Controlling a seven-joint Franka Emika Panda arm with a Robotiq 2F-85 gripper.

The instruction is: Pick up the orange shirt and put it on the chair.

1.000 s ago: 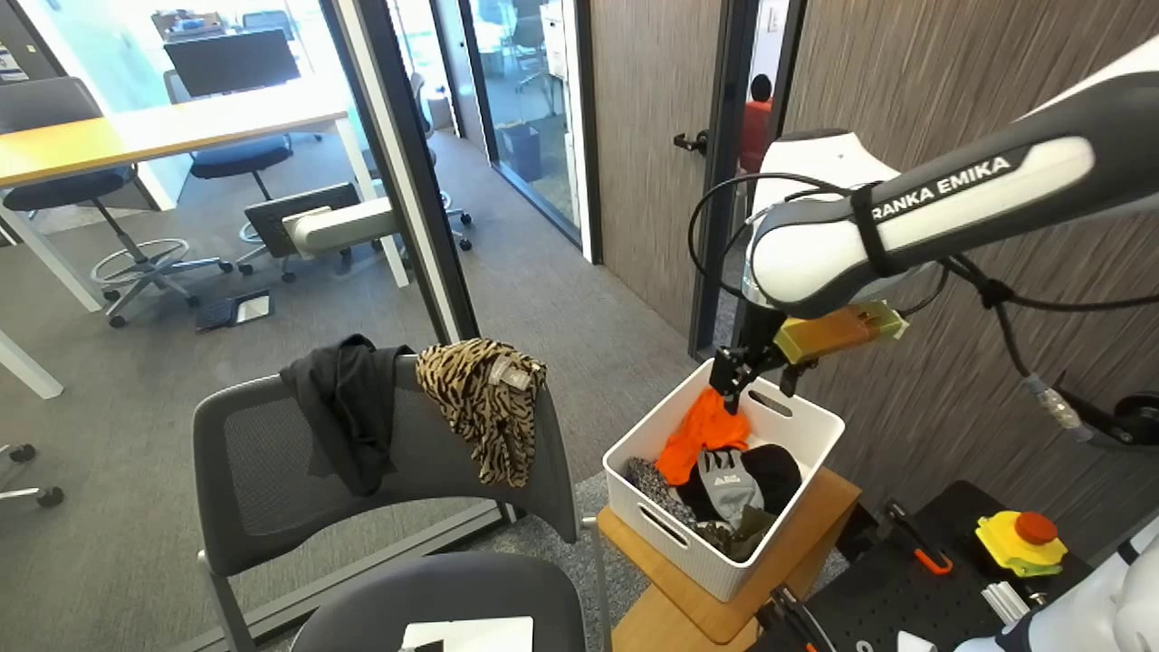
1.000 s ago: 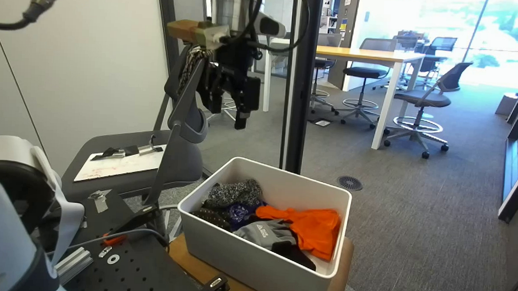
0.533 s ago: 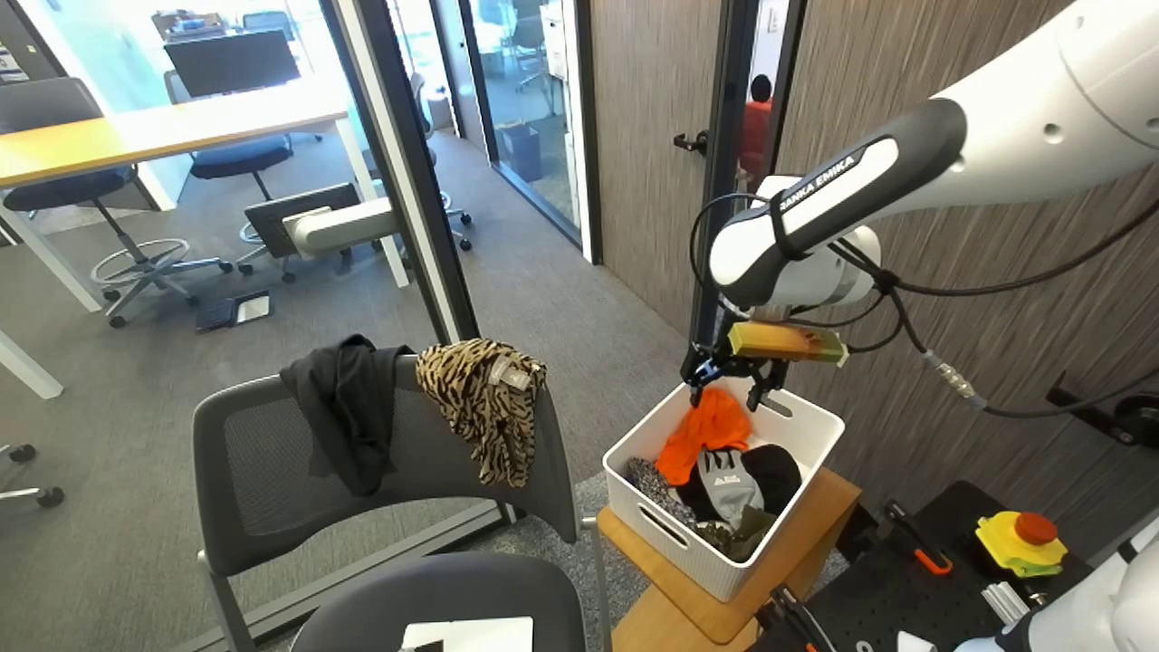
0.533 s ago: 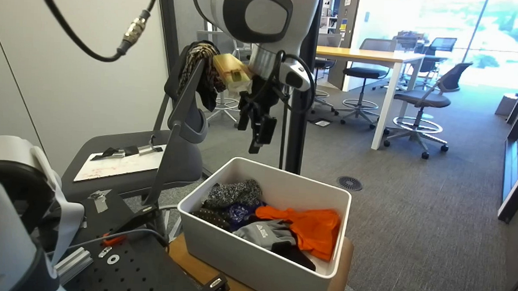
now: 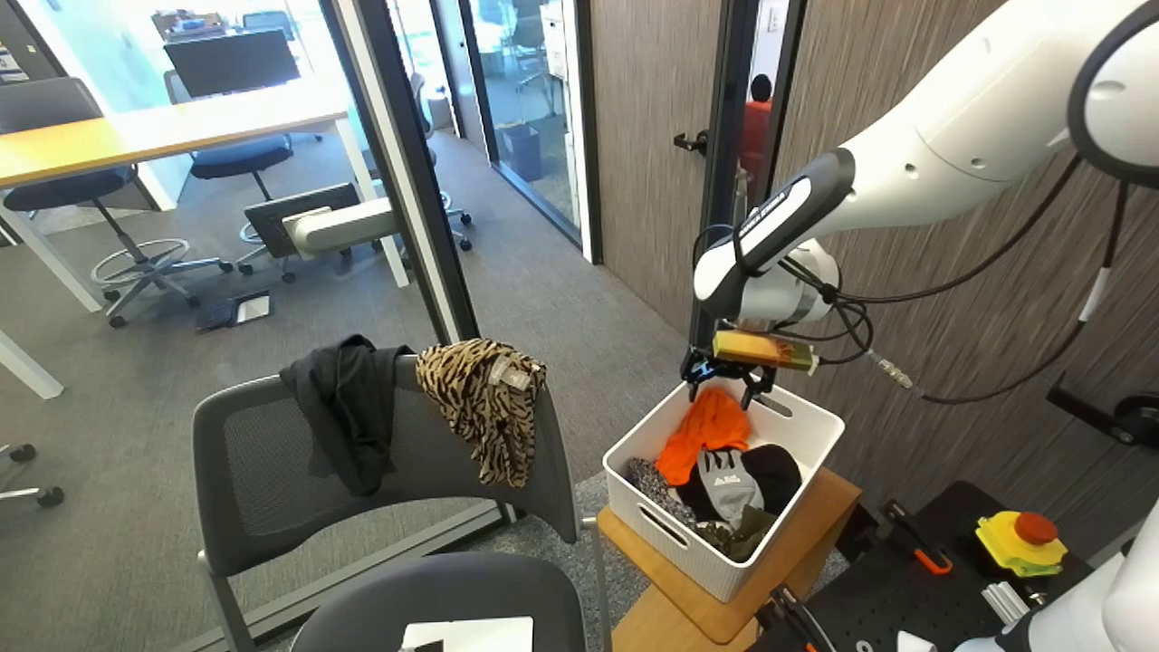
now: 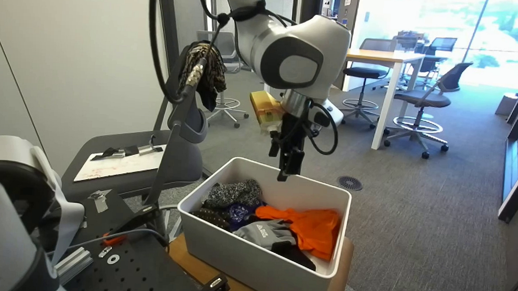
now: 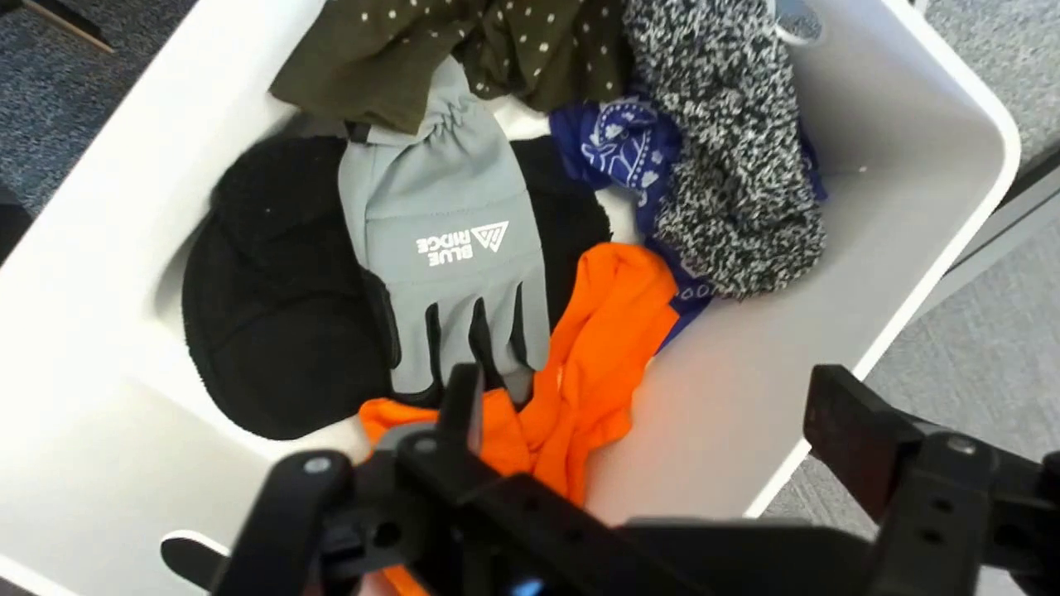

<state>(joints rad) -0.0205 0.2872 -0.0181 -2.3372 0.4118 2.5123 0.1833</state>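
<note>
Orange shirt (image 6: 316,229): lies in the bin (image 6: 253,265), below the pincer (image 5: 721,399) and apart from it, so the pick-up is not yet done.
Bin: rests on a wooden counter (image 5: 665,569) beneath the pincer, with a grey glove (image 7: 447,199) against the shirt.
Chair (image 5: 253,462): stands well off to one side of the pincer; a dark garment (image 5: 349,412) and an animal-print cloth (image 5: 480,407) hang over its back, but no orange, so the placing is left as well.
Work left: grip, lift out, carry across, lay down; I judge this the approach, shortly before the grasp.
Pincer: spread wide with nothing between its fingers (image 7: 853,439); in the wrist view one covers part of the shirt and the other crosses the bin's rim.
Rim: from these angles it is hard to tell whether the fingers dip inside it.
Arm (image 5: 942,145): reaches out above the pincer, forearm sloping down to the wrist, which points downward.
</note>
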